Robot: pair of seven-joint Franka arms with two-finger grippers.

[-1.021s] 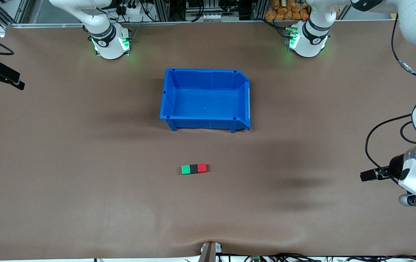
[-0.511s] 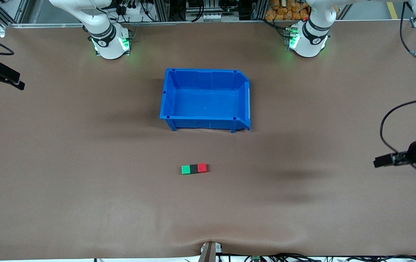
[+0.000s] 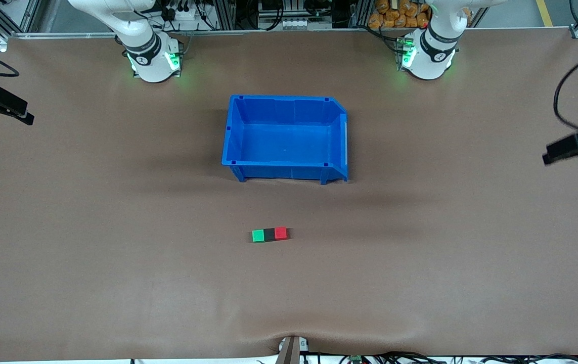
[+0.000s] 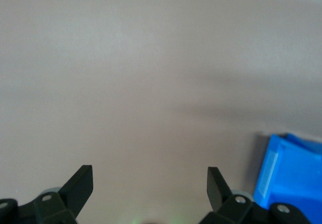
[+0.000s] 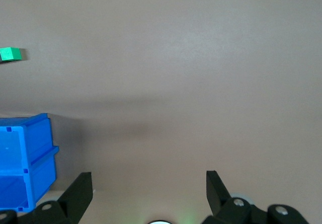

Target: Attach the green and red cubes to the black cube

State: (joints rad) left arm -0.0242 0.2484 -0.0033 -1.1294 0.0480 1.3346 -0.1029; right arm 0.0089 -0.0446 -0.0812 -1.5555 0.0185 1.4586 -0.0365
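Observation:
The green cube (image 3: 257, 235), black cube (image 3: 269, 234) and red cube (image 3: 280, 233) lie in one row on the brown table, the black one in the middle and touching both. They are nearer to the front camera than the blue bin (image 3: 286, 136). My left gripper (image 3: 551, 153) hangs over the table's edge at the left arm's end, open and empty (image 4: 150, 176). Over the right arm's end, my right gripper (image 3: 25, 117) waits, open and empty (image 5: 149, 181). The right wrist view catches the green cube (image 5: 10, 54) at its border.
The blue bin, with nothing in it, stands mid-table between the cube row and the arm bases; corners of the bin (image 4: 289, 178) (image 5: 22, 158) show in both wrist views. Cables run along the table edge nearest the front camera.
My left arm has pulled back toward its end of the table and toward the bases, still open. The cubes, the bin and the right arm have not moved.

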